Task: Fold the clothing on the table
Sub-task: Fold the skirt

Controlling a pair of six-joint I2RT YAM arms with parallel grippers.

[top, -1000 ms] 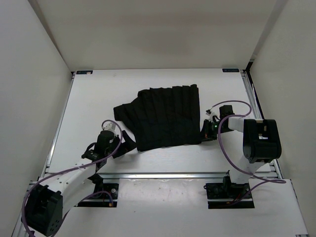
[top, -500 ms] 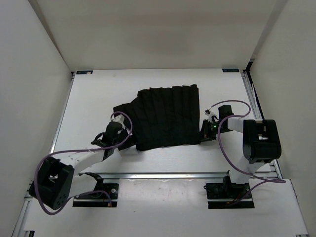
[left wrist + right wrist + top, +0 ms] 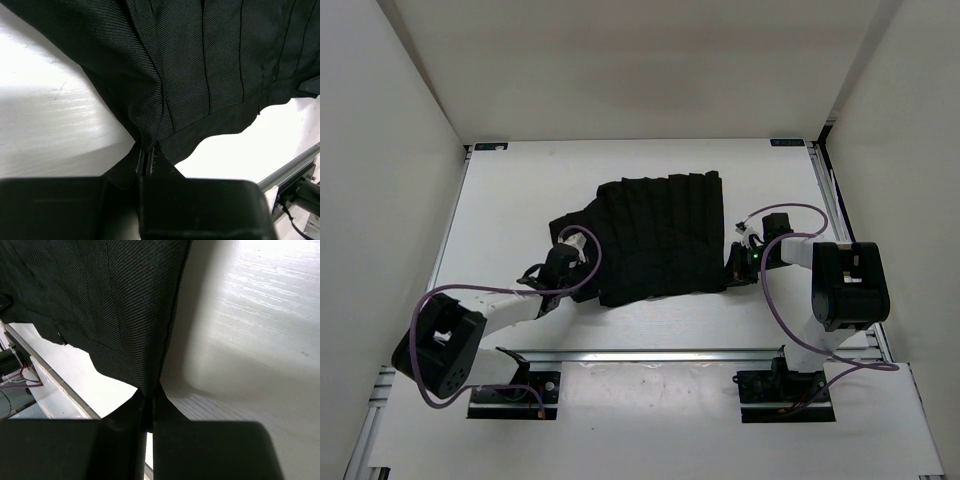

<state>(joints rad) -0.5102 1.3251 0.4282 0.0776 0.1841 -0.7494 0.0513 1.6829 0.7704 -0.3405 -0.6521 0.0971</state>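
The black ribbed clothing [image 3: 655, 235] lies spread on the white table [image 3: 520, 200], near its middle. My left gripper [image 3: 582, 272] is shut on the clothing's near left edge; in the left wrist view the fabric [image 3: 200, 75] runs pinched into the closed left gripper [image 3: 145, 161]. My right gripper [image 3: 732, 270] is shut on the clothing's near right corner. The right wrist view shows the fabric [image 3: 110, 305] drawn into the closed right gripper [image 3: 150, 402], with bare table [image 3: 250, 340] beside it.
A silver aluminium rail [image 3: 650, 353] crosses the near side in front of both arm bases. White enclosure walls [image 3: 390, 150] stand left, right and behind. Purple cables [image 3: 790, 330] loop off both arms.
My left arm reached forward to the clothing's near left edge and its gripper shut on the fabric. The right arm has stayed still, holding its corner.
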